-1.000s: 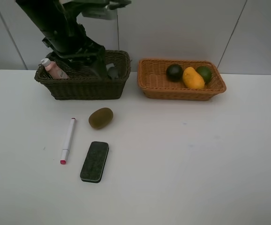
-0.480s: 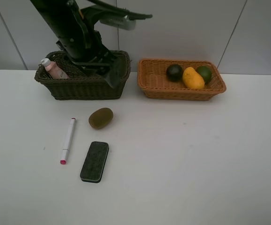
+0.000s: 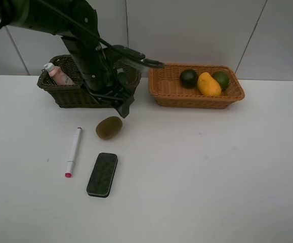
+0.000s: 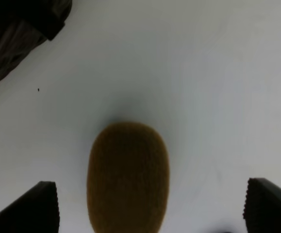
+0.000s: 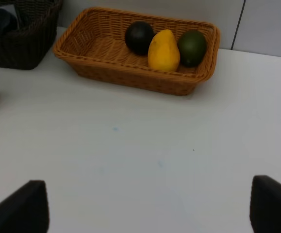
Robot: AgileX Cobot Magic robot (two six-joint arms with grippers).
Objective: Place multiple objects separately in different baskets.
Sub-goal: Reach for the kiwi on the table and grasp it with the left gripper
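Observation:
My left gripper point(image 3: 124, 107) hangs open just in front of the dark basket point(image 3: 60, 96), close above and behind the brown kiwi point(image 3: 109, 127). In the left wrist view the kiwi point(image 4: 128, 177) lies on the table between the spread fingertips point(image 4: 38, 208), untouched. A pink bottle point(image 3: 57, 74) leans in the dark basket. The orange basket point(image 3: 197, 104) holds a mangosteen point(image 3: 189, 78), a mango point(image 3: 208, 84) and a lime point(image 3: 220, 79). The white marker point(image 3: 73, 151) and black eraser point(image 3: 102, 174) lie on the table. My right gripper point(image 5: 150, 208) stands open over bare table, facing the orange basket point(image 5: 130, 80).
The white table point(image 3: 212, 167) runs to a grey panelled wall behind both baskets. The left arm point(image 3: 85, 45) leans across the dark basket and hides part of its inside. The right wrist view catches the dark basket's corner point(image 5: 19, 43).
The left arm has swung forward and down from above the dark basket, its open gripper now just above the kiwi. Nothing on the table has moved.

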